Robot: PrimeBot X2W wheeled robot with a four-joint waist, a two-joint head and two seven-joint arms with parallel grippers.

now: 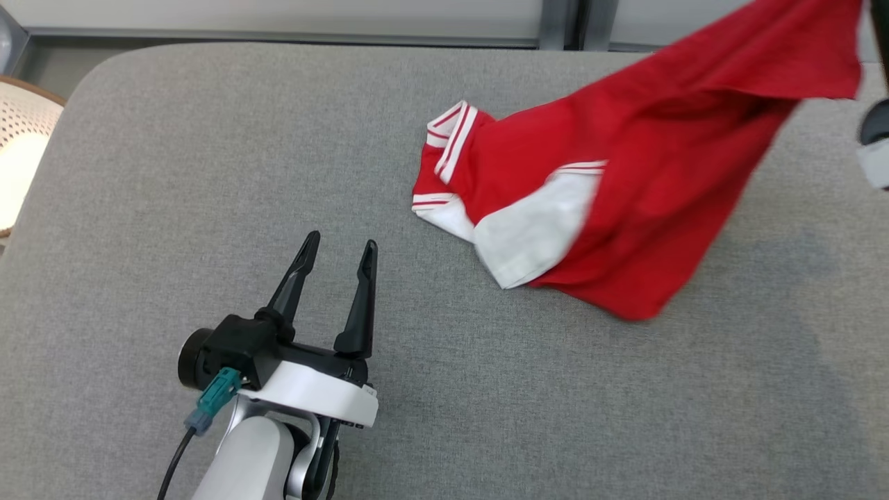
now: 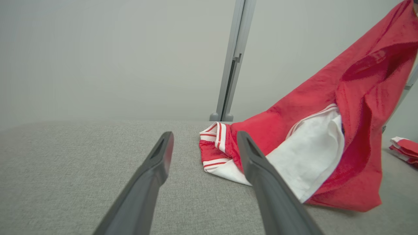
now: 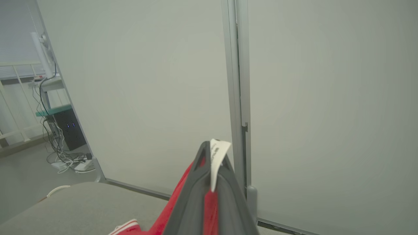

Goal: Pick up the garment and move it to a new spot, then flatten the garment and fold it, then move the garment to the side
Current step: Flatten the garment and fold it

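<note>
Grey cushion (image 1: pixel 208 173): my right gripper (image 3: pixel 209 153) clamps red garment (image 1: pixel 625 173), half-lifted for relocating; left gripper (image 1: pixel 340 241) spread, waiting.

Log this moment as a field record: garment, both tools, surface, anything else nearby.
garment: red with white panels and striped trim; one end raised, the striped end lying on the pad
right tool: shut on the garment's raised edge, a white label at its tips
left tool: open, holding nothing, apart from the garment
surface: grey fabric pad
nearby: second red and white cloth lying on the pad beyond the garment
</note>
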